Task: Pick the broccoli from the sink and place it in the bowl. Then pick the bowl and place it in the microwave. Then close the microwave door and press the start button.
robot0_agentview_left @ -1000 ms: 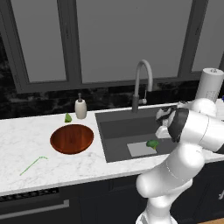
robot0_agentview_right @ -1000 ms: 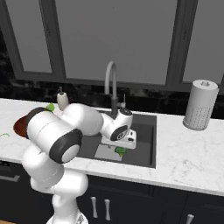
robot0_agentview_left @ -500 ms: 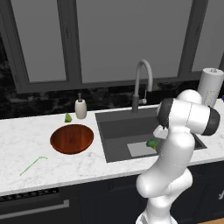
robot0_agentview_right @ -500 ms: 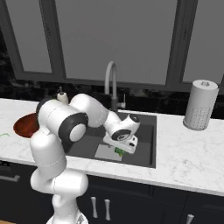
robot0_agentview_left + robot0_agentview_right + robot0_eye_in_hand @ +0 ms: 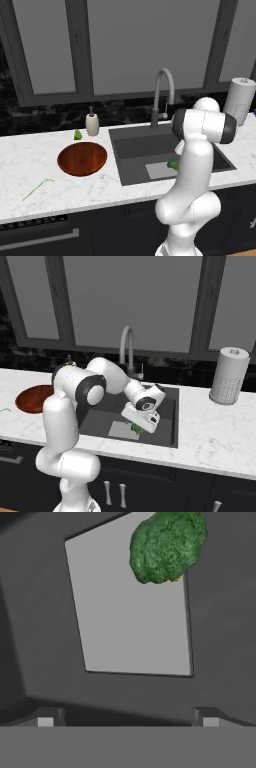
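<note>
One thing matters to me right now: the broccoli (image 5: 167, 546), which is lying on the floor of the sink (image 5: 135, 150) at the edge of a pale rectangular patch (image 5: 132, 607), toward the basin's front right. I am reaching down into the basin with my gripper (image 5: 141, 426) because the floret sits low, below the worktop (image 5: 30, 165), and can only be approached from above. In the hand view my jaws are standing apart and holding nothing, with the floret ahead of them and off toward the upper right, so I judge I am not yet lined up over it.

The bowl (image 5: 82, 158) is waiting on the worktop left of the sink, well apart from the broccoli, with a soap bottle (image 5: 92, 123) and a small green cone (image 5: 78, 134) behind it, a thin green stick (image 5: 37, 187) in front, and a paper towel roll (image 5: 229, 375) off to the right.

Compared with a second ago, my wrist has been dropping lower into the basin and my elbow has swung upright; the broccoli and bowl are sitting where they were.
</note>
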